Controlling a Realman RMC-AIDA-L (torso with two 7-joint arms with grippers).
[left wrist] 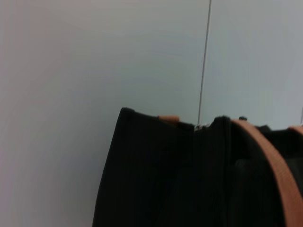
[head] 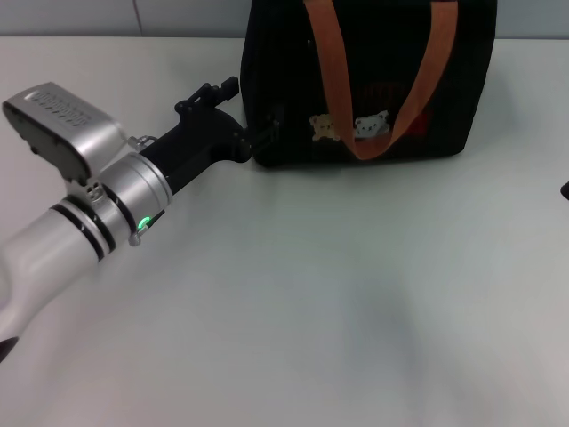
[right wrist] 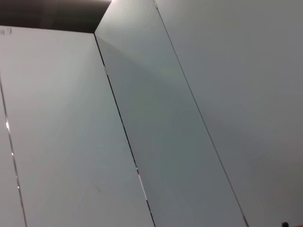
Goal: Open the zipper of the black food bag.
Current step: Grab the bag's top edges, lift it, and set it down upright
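The black food bag stands at the far middle of the white table, with orange-brown straps hanging down its front over two bear patches. Its top edge is cut off in the head view, so the zipper is hidden there. My left gripper is against the lower left end of the bag, where its black tip merges with the fabric. The left wrist view shows the bag's end close up. A small silvery glint on its top edge may be the zipper pull. At the right edge a dark sliver is all that shows of my right gripper.
The white table stretches out in front of the bag. A grey panelled wall stands behind the bag. The right wrist view shows mostly grey panels.
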